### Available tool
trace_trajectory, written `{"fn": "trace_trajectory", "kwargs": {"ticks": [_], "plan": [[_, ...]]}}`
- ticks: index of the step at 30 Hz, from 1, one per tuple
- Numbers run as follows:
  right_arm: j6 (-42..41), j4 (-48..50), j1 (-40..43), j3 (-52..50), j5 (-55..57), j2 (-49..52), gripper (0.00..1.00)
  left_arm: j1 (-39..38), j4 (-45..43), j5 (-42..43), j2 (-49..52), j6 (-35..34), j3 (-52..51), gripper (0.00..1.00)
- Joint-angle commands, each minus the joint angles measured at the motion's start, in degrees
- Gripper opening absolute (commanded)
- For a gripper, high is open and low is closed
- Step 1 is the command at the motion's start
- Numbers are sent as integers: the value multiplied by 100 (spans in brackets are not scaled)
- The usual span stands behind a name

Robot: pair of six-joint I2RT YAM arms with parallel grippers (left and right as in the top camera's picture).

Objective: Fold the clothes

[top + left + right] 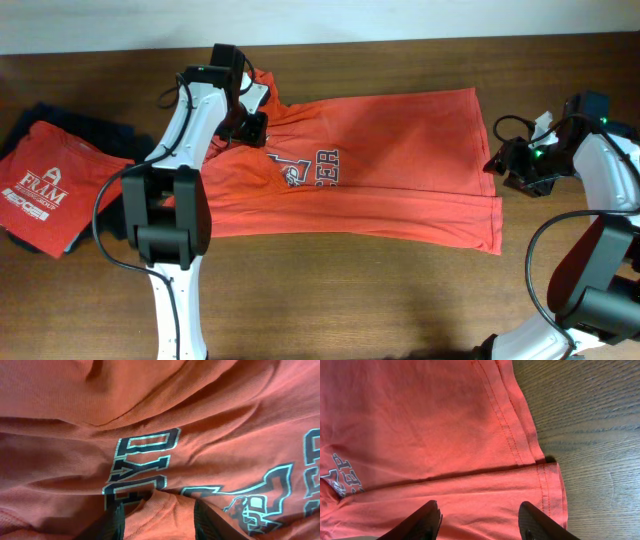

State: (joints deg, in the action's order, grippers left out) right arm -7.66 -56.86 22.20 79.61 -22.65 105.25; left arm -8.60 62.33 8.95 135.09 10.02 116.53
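Note:
The clothes, an orange-red T-shirt (400,160), lie spread across the wooden table with the grey-white lettering (305,168) facing up. My left gripper (250,125) is down on the shirt's upper left, near the collar. In the left wrist view a raised ridge of shirt fabric (165,510) fills the gap between its dark fingers (112,522), so the left gripper (159,521) is closing on it. My right gripper (505,165) is at the shirt's right edge. It stands open (480,515) over the flat hem corner (547,490) with nothing between its fingers (427,520).
A folded red shirt with a white FRAM logo (50,185) rests on a dark garment (60,120) at the far left. Bare wooden table (350,290) runs along the front and to the right of the hem (600,435).

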Motion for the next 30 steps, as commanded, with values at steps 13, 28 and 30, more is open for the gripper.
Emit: {"fn": "trace_trajectory", "kwargs": {"ticks": [13,28,30], "plan": [[39,-37,-9,92,-90,-133,57,-487,466,-216,310,144,887,0],[42,-149,-9,92,-72,-133,57,-164,1882,-839,332,-184,1952,38],[42,-149,-9,92,-70,-133,57,83,2312,-839,332,-184,2500,38]]}}
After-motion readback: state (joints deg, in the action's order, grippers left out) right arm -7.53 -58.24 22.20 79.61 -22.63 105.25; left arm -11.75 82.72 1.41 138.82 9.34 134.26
